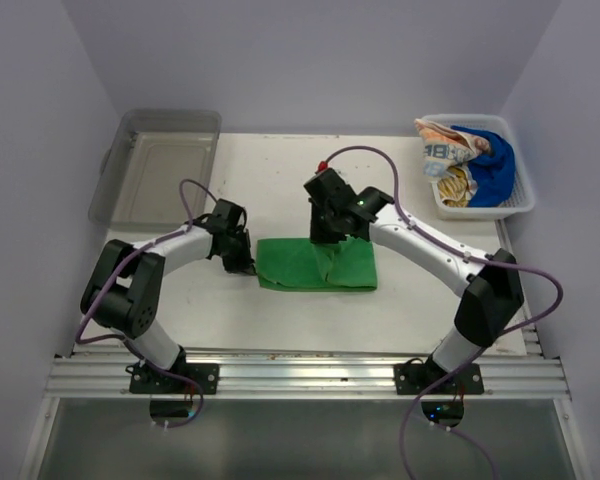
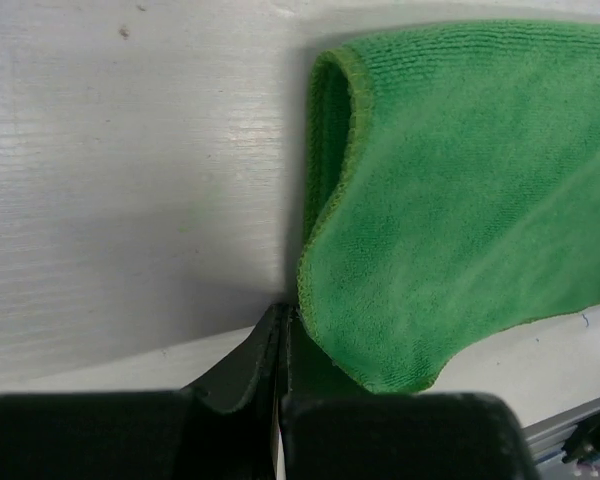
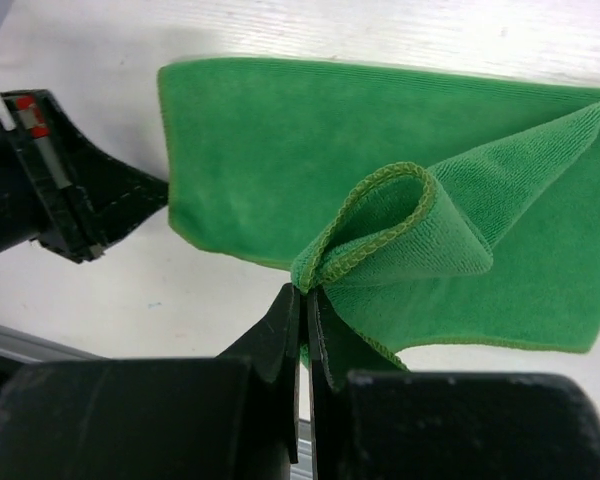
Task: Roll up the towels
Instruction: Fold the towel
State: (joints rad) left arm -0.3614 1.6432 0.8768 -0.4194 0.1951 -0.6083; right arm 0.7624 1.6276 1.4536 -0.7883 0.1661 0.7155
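Rolling of the green towel [image 1: 320, 268] looks barely begun: it lies folded in a flat strip mid-tabletop [image 1: 280, 170], between the arms. The right hand [image 3: 305, 290] is clamped on a loose hemmed edge of the towel, held up above its middle. The left hand [image 2: 283, 312] is closed, tips at the towel's left end; whether it nips cloth I cannot tell. The other towels [image 1: 470, 160] sit heaped in the white basket [image 1: 520, 205], far right. Next, probably, the raised edge must be laid over smoothly before the strip is turned from one end.
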